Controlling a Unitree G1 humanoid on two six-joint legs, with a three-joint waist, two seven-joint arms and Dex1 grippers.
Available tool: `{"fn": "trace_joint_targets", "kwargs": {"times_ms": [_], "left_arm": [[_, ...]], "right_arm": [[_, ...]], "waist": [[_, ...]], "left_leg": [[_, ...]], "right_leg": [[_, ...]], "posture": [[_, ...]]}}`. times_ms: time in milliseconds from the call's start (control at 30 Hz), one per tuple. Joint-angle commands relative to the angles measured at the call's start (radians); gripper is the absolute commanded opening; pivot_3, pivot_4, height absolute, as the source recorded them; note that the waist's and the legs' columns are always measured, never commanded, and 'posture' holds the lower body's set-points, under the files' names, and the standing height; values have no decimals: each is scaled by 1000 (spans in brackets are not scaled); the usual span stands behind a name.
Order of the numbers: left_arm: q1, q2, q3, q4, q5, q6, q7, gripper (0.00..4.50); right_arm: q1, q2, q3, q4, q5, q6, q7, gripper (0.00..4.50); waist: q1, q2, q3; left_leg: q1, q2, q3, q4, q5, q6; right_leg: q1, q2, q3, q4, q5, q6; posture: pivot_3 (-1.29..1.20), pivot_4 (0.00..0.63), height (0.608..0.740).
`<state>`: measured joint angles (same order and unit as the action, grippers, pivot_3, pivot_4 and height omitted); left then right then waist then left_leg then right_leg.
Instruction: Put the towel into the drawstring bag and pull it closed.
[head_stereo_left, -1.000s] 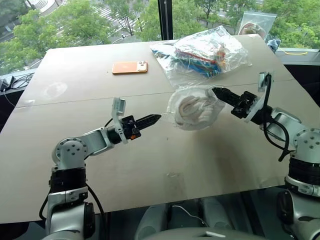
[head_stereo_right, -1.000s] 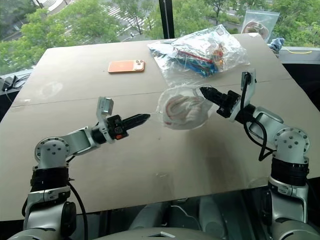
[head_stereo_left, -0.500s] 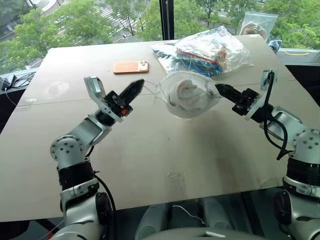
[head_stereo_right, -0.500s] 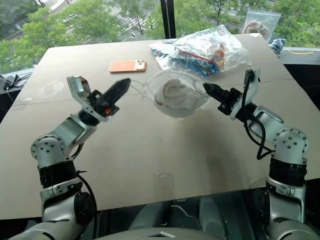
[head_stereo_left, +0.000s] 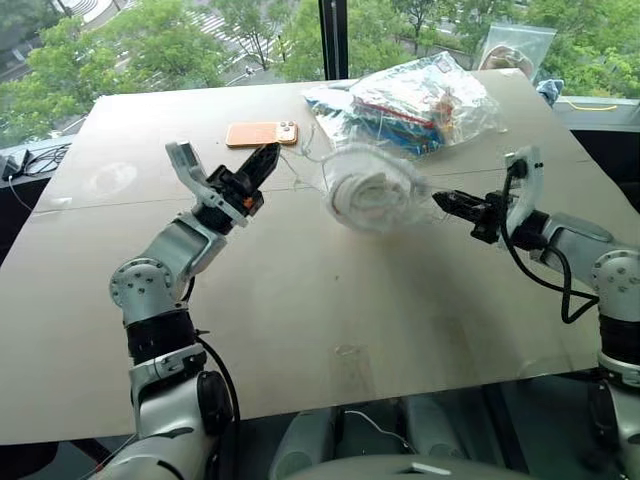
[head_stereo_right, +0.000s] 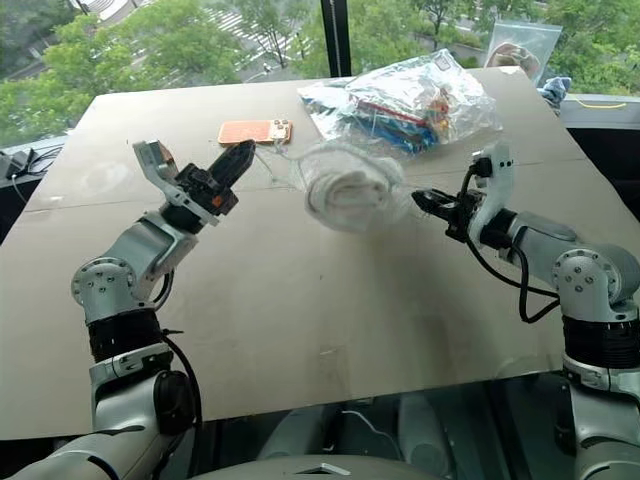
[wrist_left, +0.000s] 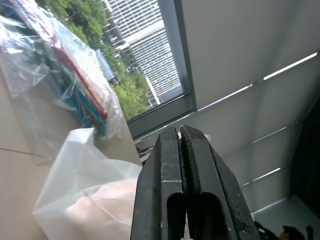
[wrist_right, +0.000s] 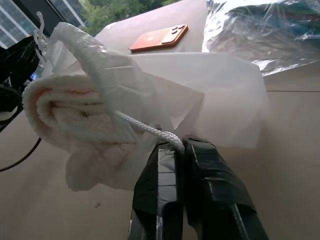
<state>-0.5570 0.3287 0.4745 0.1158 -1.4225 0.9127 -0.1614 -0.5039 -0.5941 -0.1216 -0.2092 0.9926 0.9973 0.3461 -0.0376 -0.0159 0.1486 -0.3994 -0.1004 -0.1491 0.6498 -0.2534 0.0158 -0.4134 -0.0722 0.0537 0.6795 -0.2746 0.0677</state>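
Observation:
The drawstring bag (head_stereo_left: 372, 196) hangs over the middle of the table (head_stereo_left: 300, 300), strung between my two grippers by its white cords. The cream towel (wrist_right: 70, 112) lies rolled inside it and shows through the thin fabric. My left gripper (head_stereo_left: 272, 153) is raised on the bag's left with its fingers pressed together, and a thin cord (head_stereo_right: 280, 163) runs from its tip to the bag. My right gripper (head_stereo_left: 441, 199) sits level on the bag's right. In the right wrist view its fingers (wrist_right: 210, 170) are shut on the twisted white cord (wrist_right: 145, 127).
A clear plastic bag of colourful items (head_stereo_left: 410, 100) lies just behind the drawstring bag. An orange phone (head_stereo_left: 260, 133) rests at the back, near my left gripper. Another clear bag (head_stereo_left: 513, 45) leans at the far right corner by the window.
My left gripper rose and swung toward the phone, drawing its cord out. The bag lifted and its mouth drew tighter around the towel. My right gripper sank slightly and rolled.

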Motion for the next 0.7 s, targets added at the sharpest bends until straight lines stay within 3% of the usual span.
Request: {"fn": "trace_joint_targets", "kwargs": {"times_ms": [33,67,333,367,400,533,700], "left_arm": [[-2,-10,-10,-16,42,-36,-8,0],[-3,-15,-8,-16,45,-39,-7,0],[-9,-11,-7,-27,59,-29,-15,0],[-9,-7,-7,-31,57,-25,-15,0],[-8,-2,-10,-35,59,-20,-18,0],[-2,4,-22,-62,39,9,-22,0],[9,8,-28,-93,20,44,-16,0]], "right_arm": [[14,-2,13,-16,-73,-32,13,1882],[24,-6,23,-13,-99,-38,18,2272],[132,-69,106,-157,-163,-48,185,2272],[147,-88,126,-199,-159,-52,226,2691],[156,-95,140,-229,-153,-48,252,2781],[172,-59,205,-278,-138,-31,293,4481],[155,63,216,-210,-108,14,235,4481]], "waist": [[1,0,0],[1,0,0],[2,0,0],[2,0,0],[6,-1,0],[5,-2,0],[5,-3,0]], "left_leg": [[0,0,0,0,0,0],[0,0,0,0,0,0],[0,0,0,0,0,0],[0,0,0,0,0,0],[0,0,0,0,0,0],[0,0,-1,0,0,0],[0,0,-1,1,0,0]], "right_leg": [[0,0,0,0,0,0],[0,0,0,0,0,0],[0,0,1,0,0,0],[0,0,0,0,0,0],[0,0,0,0,0,0],[0,0,-1,-1,0,0],[0,0,-1,0,0,0]], "posture": [[0,150,740],[0,150,740],[0,150,740],[0,150,740],[0,150,740],[0,150,740],[0,150,740]]}}
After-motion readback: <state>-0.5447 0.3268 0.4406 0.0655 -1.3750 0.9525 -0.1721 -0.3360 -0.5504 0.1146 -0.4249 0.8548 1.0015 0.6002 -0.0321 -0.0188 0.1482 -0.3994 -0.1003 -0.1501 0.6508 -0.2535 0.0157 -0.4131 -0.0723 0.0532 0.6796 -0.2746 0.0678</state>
